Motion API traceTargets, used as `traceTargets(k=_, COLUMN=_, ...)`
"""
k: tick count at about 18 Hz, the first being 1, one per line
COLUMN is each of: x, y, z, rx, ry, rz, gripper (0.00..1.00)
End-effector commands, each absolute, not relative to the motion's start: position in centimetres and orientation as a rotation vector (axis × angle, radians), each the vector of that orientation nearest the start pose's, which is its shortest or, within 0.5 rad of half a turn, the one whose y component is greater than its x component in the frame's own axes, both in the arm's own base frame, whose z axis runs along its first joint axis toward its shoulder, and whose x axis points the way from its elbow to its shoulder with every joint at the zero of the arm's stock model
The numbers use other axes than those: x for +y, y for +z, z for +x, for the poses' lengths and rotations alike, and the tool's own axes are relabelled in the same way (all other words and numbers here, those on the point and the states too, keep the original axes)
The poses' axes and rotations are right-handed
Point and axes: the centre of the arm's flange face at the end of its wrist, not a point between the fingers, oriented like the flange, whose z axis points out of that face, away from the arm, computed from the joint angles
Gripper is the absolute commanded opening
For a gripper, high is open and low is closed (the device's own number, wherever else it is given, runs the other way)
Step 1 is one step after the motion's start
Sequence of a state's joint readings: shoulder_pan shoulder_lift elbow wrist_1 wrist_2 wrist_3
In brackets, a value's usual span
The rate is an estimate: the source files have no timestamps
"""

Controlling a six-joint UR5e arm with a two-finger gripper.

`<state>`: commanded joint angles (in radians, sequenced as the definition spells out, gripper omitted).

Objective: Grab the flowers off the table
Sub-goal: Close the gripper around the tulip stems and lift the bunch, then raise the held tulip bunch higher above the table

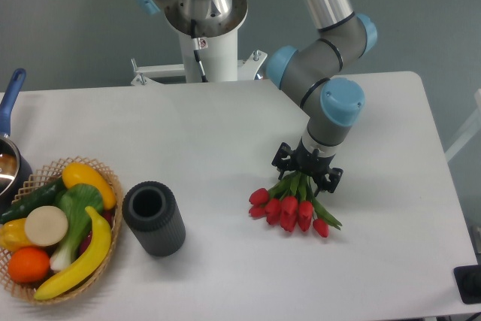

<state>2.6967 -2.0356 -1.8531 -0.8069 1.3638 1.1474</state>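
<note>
table (188, 133) smooth, matt white; vase (154, 219) dark, ribbed; basket (111, 186) wicker

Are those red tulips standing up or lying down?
Lying down. The flowers rest flat on the table, with the gripper over their stems.
</note>
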Motion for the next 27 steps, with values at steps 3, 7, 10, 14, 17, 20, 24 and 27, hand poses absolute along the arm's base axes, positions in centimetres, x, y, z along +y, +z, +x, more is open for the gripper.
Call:
traceTargets(k=3, x=38.9, y=18.2, z=-45.7, rx=0.030, ry=-0.112, rz=-2.931, gripper=0.46)
traceTargets(k=7, x=38.9, y=18.2, z=-45.6, rx=0.030, ry=-0.116, rz=-2.926, gripper=0.35)
traceTargets(k=10, x=38.9, y=18.3, z=-45.6, rx=0.028, ry=-0.116, rz=-2.926, gripper=0.32)
traceTargets(k=14, x=38.8, y=18.9, z=-45.7, rx=0.027, ry=-0.102, rz=-2.922, gripper=0.32)
traceTargets(k=17, x=38.6, y=20.9, z=-45.7, rx=0.028, ry=-0.062, rz=-2.910, gripper=0.32)
traceTargets(k=20, x=38.5, y=24.1, z=-45.7, rx=0.037, ry=0.013, rz=-2.888, gripper=0.32)
traceTargets(k=24, x=39.1, y=31.4, z=-44.2, rx=0.035, ry=0.110, rz=-2.758, gripper=0.32)
traceTargets(k=27, x=39.3, y=36.5, z=-43.5, rx=-0.003, ry=0.134, rz=-2.624, gripper=0.32)
